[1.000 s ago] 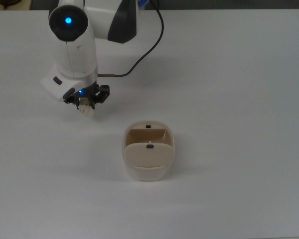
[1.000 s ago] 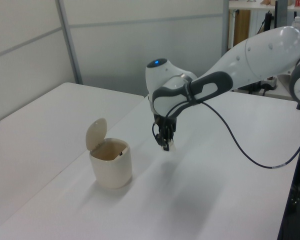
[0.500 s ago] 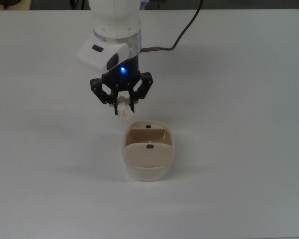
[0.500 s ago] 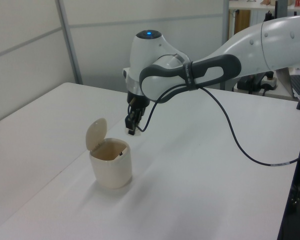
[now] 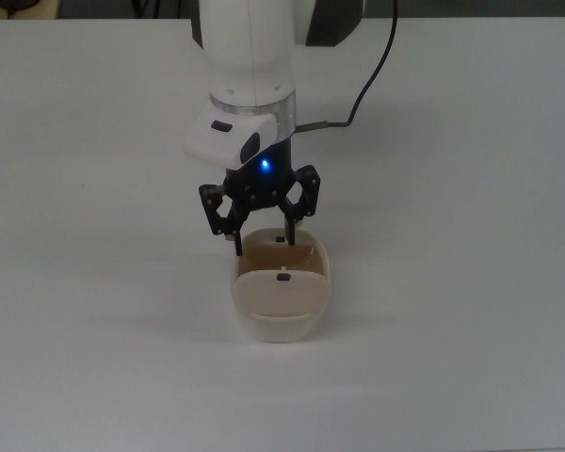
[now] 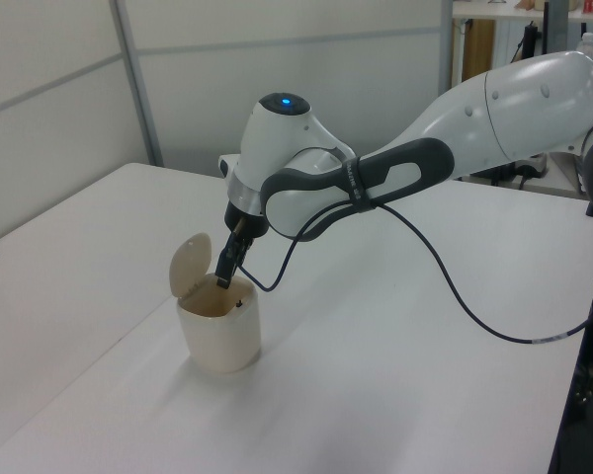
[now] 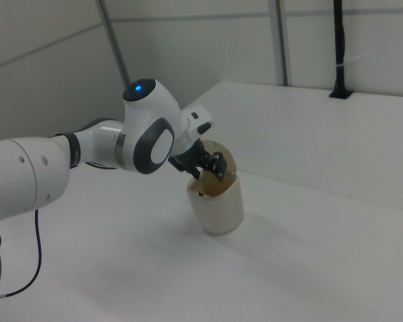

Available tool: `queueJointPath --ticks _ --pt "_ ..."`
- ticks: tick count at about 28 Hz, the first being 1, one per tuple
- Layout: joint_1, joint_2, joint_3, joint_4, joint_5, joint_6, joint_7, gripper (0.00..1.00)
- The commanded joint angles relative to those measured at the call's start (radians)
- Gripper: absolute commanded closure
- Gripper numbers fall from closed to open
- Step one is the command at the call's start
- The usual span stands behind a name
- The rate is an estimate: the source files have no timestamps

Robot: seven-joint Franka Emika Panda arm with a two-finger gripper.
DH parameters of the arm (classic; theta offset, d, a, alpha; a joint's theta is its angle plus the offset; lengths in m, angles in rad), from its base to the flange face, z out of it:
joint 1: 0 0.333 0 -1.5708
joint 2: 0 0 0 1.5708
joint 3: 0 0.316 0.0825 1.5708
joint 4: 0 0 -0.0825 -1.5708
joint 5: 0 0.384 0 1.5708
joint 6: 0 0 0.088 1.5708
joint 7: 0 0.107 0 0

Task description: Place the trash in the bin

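The beige bin (image 5: 281, 325) stands mid-table with its flap (image 6: 190, 263) swung up and its mouth uncovered. My gripper (image 5: 262, 237) hangs right over that mouth, at the rim on the side away from the flap, with its black fingers (image 5: 289, 226) spread apart and nothing showing between them. In the left view the gripper (image 6: 224, 276) dips to the bin's (image 6: 219, 331) rim. The right view shows the gripper (image 7: 213, 165) just above the bin (image 7: 218, 204). The off-white paper wad shows in no view.
A black cable (image 5: 363, 89) runs from the wrist back along the arm. The white table (image 5: 471, 282) lies bare around the bin. A wall panel (image 6: 59, 109) stands beyond the table's far edge in the left view.
The gripper moved from beside the bin to over its mouth, carrying the wad. Its fingers have since spread and the wad has dropped out of sight.
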Motion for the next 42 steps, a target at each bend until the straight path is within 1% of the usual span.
queueJointPath --ticks 1,2,4,8,9,12,14,16,19,20,25,26,29,35,38,42 --pt "0.015 -0.017 -0.006 -0.001 0.017 -0.003 0.003 0.0" --pt "0.014 -0.023 -0.006 -0.002 0.017 -0.019 0.006 0.0" --pt "0.014 -0.055 -0.009 -0.004 0.011 -0.137 0.009 0.0" --pt "0.008 -0.093 -0.018 0.001 0.006 -0.289 0.012 0.0" --pt "0.003 -0.113 -0.021 0.001 0.006 -0.346 0.015 0.0" --pt "-0.008 -0.144 -0.038 0.001 0.006 -0.435 0.035 0.0" --pt "-0.009 -0.165 -0.05 0.001 0.006 -0.489 0.07 0.0" --pt "-0.009 -0.198 -0.066 0.002 0.005 -0.565 0.151 0.0" --pt "-0.009 -0.233 -0.07 0.002 0.001 -0.624 0.213 0.0" --pt "-0.009 -0.256 -0.07 0.002 -0.003 -0.654 0.224 0.0" --pt "-0.011 -0.31 -0.07 0.002 -0.003 -0.707 0.215 0.0" --pt "-0.011 -0.329 -0.07 0.002 -0.003 -0.714 0.214 0.0" --pt "-0.011 -0.353 -0.07 0.002 -0.003 -0.733 0.213 0.0" --pt "-0.012 -0.374 -0.074 0.002 -0.002 -0.759 0.176 0.0" --pt "-0.011 -0.377 -0.092 0.002 0.006 -0.759 0.158 0.0" --pt "-0.011 -0.377 -0.093 0.002 0.008 -0.761 0.158 0.0"
